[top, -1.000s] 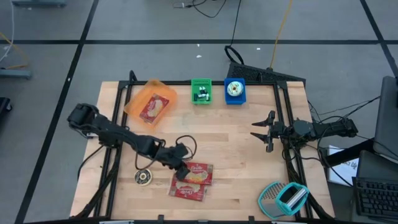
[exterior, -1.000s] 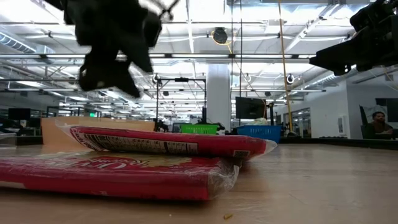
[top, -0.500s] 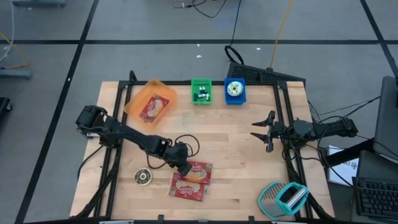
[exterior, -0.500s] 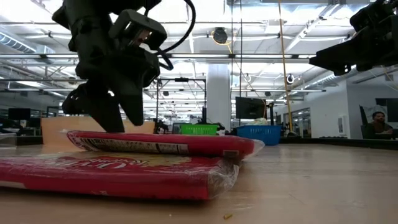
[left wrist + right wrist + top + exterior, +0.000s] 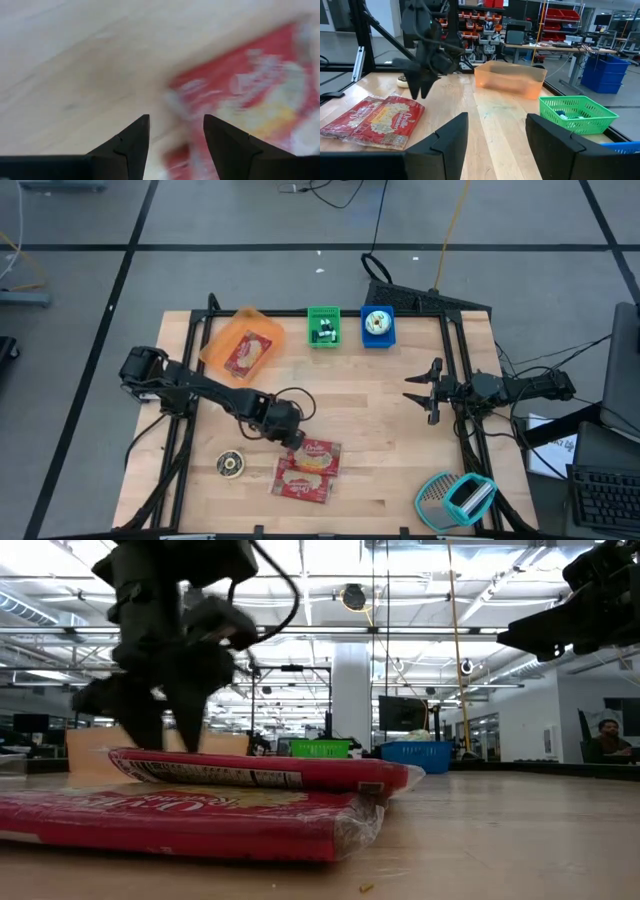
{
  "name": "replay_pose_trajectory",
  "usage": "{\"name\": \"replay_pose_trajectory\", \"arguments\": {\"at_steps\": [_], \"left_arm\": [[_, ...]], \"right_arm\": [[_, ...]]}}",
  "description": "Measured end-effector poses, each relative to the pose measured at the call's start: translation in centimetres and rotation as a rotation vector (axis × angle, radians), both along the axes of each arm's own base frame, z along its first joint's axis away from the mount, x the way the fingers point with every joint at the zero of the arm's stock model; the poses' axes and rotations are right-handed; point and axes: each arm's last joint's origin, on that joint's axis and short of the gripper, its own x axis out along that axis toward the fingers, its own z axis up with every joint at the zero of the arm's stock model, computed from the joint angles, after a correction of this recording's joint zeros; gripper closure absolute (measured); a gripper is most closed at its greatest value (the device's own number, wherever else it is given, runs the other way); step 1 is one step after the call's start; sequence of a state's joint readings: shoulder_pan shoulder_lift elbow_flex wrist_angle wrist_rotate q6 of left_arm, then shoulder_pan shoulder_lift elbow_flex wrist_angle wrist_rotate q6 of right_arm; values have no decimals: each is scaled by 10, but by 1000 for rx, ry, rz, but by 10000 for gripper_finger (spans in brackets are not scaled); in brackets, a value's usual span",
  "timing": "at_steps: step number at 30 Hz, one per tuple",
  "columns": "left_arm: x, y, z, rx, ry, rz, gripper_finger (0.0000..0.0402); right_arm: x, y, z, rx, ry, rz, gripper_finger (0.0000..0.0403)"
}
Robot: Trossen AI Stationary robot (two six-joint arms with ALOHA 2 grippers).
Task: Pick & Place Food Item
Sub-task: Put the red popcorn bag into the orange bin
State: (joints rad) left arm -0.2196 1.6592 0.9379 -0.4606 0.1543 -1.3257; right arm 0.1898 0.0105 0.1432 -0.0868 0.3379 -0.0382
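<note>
Two red food packets lie overlapped near the table's front: the upper one [image 5: 320, 453] [image 5: 270, 772] rests on the lower one [image 5: 300, 483] [image 5: 190, 820]. A third red packet lies in the orange bin [image 5: 240, 343]. My left gripper [image 5: 294, 442] [image 5: 168, 740] [image 5: 175, 125] points steeply down, open, over the upper packet's [image 5: 250, 95] far left corner; whether its fingertips touch the packet I cannot tell. My right gripper [image 5: 410, 389] [image 5: 495, 120] waits open and level at the table's right side, well above the surface.
A green basket [image 5: 323, 326] and a blue basket [image 5: 377, 326] stand at the far edge beside the orange bin. A small round object [image 5: 231, 465] lies left of the packets. A teal and white object [image 5: 457, 500] sits at the near right corner. Bare wood spans the middle.
My left gripper has come down toward the upper packet's far left corner, rolling about its own axis and tipping steeper, so its fingers now point down. Its opening looks the same. The upper packet has shifted slightly; the lower one has stayed where it was.
</note>
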Motion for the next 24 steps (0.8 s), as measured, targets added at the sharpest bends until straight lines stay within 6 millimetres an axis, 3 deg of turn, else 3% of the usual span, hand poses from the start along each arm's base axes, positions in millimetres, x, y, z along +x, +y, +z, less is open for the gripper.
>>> {"name": "replay_pose_trajectory", "arguments": {"at_steps": [4,13,24], "left_arm": [[-6,-5,-3,10,65,36,215],[3,-16,1,32,-83,-42,215],[3,-15,1,51,-86,-23,215]], "right_arm": [[0,0,0,0,0,0,216],[0,0,0,0,0,0,216],[0,0,0,0,0,-1,216]]}}
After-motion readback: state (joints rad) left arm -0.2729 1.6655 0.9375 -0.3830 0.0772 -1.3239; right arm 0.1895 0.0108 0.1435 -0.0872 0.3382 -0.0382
